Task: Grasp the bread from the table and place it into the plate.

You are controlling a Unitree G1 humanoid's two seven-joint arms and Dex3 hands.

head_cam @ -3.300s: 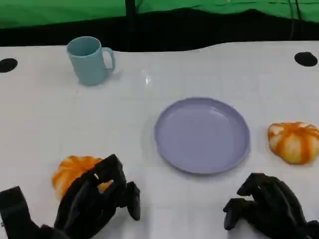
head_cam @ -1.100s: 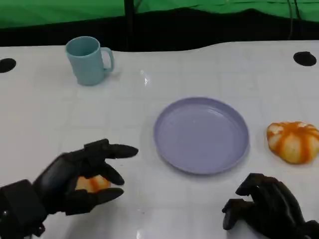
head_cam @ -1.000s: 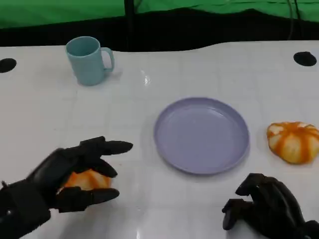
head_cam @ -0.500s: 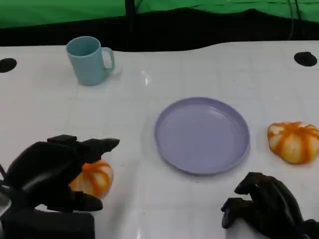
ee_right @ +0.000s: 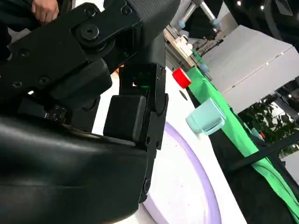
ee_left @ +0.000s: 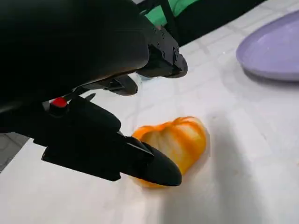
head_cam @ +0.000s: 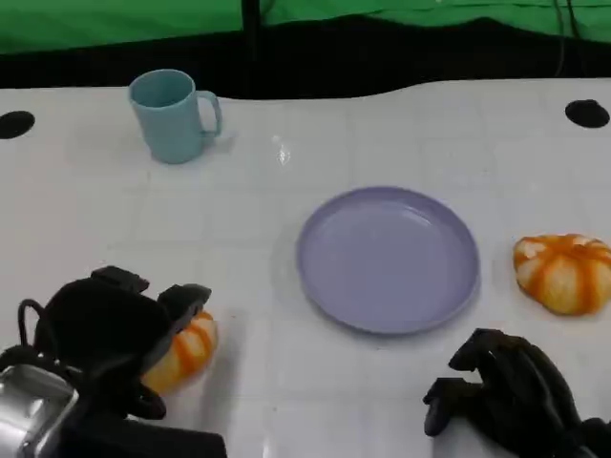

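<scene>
Overall white table, green backdrop behind.

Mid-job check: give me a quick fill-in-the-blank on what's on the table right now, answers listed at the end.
1. The plate between the two breads is ____ in colour.
2. The left robot hand is at the bread lying on the ____.
3. The mug at the far left is light ____.
4. The other bread lies to the ____ of the plate.

Missing words: purple; table; blue; right
</scene>
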